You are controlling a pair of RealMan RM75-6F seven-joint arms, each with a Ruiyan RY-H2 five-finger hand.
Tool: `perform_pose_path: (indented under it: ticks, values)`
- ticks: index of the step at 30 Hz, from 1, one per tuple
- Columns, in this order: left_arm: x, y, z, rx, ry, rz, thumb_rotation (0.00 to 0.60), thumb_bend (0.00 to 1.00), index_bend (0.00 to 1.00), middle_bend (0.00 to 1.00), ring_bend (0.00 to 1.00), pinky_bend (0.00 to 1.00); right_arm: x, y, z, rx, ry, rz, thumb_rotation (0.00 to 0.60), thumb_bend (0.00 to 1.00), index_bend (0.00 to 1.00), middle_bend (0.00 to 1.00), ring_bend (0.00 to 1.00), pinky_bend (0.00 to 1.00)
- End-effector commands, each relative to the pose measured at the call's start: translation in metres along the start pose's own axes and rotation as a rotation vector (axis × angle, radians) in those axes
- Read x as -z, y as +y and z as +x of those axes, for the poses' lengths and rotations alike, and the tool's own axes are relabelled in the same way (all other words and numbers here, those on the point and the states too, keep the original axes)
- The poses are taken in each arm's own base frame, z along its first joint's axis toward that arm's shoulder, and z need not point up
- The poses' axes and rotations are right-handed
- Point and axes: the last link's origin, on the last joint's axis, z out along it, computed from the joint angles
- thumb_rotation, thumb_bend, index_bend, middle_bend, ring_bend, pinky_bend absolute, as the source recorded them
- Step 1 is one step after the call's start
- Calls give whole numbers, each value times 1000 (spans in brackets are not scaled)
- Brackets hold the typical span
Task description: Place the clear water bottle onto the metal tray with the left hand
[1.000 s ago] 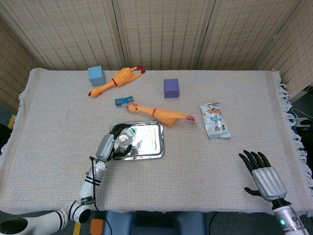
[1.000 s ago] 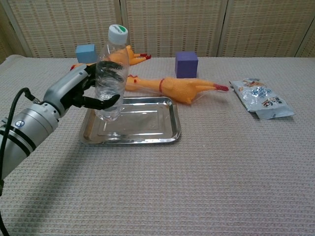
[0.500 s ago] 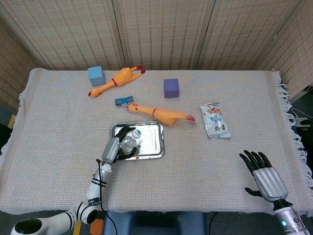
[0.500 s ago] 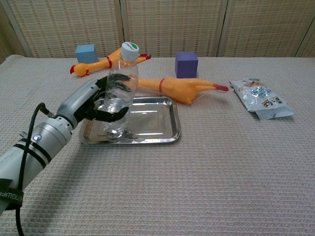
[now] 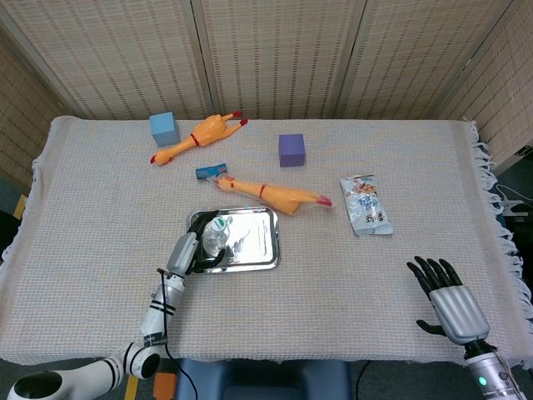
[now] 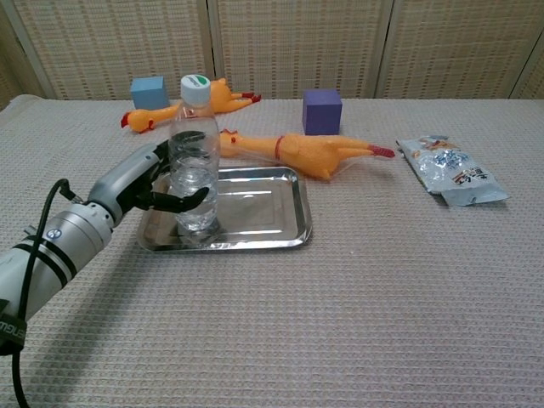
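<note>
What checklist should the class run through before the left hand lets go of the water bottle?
1. Clear water bottle upright: ok.
2. Bottle base inside the metal tray, at its left end: ok.
3. Base fully resting on the tray floor: cannot tell.
4. Left hand wrapped around the bottle's lower half: ok.
5. Rubber chicken behind the tray, clear of the bottle: ok.
6. Right hand away from the tray, holding nothing: ok.

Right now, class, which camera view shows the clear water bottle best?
The chest view: the clear water bottle stands side-on and upright on the metal tray, white cap to base, with the left hand around it. The head view looks down on it, showing little beyond the cap, foreshortened.
</note>
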Motion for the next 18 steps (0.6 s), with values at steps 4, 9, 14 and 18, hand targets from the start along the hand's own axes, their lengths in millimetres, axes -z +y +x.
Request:
perform_pose_path:
  ticks: [4, 9, 14, 18]
  values:
    - [2, -1, 4, -26, 11, -3, 600, 359, 0, 0, 0, 0, 0, 0, 0, 0, 3, 0, 600, 29, 0, 0, 0, 0]
    - [2, 0, 6, -42, -5, 2, 600, 330, 0, 0, 0, 0, 0, -1, 0, 1, 3, 0, 600, 29, 0, 0, 0, 0]
    - [3, 2, 7, -35, -16, 2, 600, 321, 0, 0, 0, 0, 0, -1, 0, -1, 7, 0, 600, 29, 0, 0, 0, 0]
    - [6, 4, 12, -44, -20, -13, 600, 309, 0, 0, 0, 0, 1, -1, 0, 1, 6, 2, 600, 28, 0, 0, 0, 0]
